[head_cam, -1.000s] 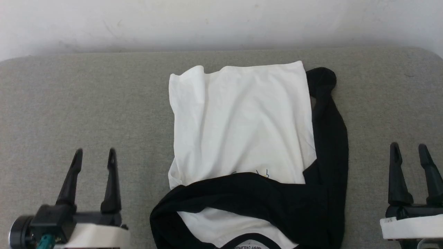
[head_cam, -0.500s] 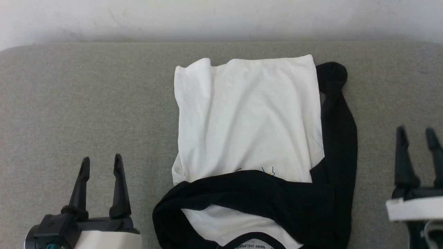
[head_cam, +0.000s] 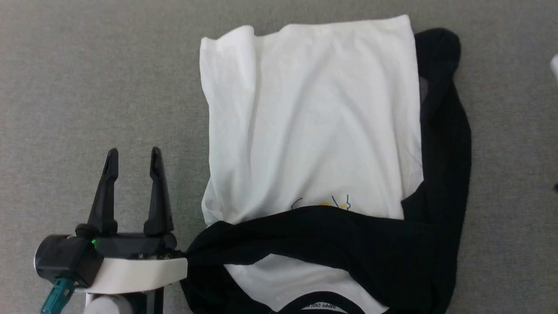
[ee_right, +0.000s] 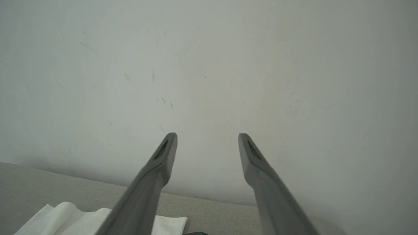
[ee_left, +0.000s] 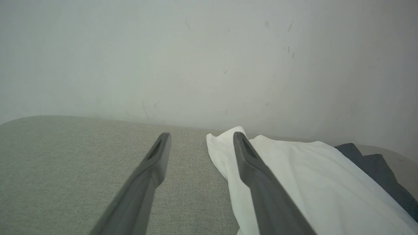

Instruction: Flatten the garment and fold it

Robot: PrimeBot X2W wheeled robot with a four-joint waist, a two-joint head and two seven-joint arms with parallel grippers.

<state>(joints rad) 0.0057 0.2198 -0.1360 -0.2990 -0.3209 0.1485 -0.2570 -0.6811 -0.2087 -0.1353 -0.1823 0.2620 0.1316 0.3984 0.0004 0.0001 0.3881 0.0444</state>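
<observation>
We count one garment [head_cam: 314,122] just right of our left gripper [head_cam: 134,153]; it and our right gripper [ee_right: 207,137] both stand spread, empty.

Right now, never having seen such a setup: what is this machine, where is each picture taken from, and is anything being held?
It is a two-armed robot on wheels; each arm ends in a gripper with two long dark fingers. The top-down picture comes from a camera on its head. It shows a T-shirt, white with black sleeves, lying rumpled on a grey padded surface, collar nearest the robot. The left gripper sits beside the shirt, open and empty. The other two pictures come from cameras on the wrists, looking along the fingers toward a pale wall. The right gripper is open too, holding nothing.
</observation>
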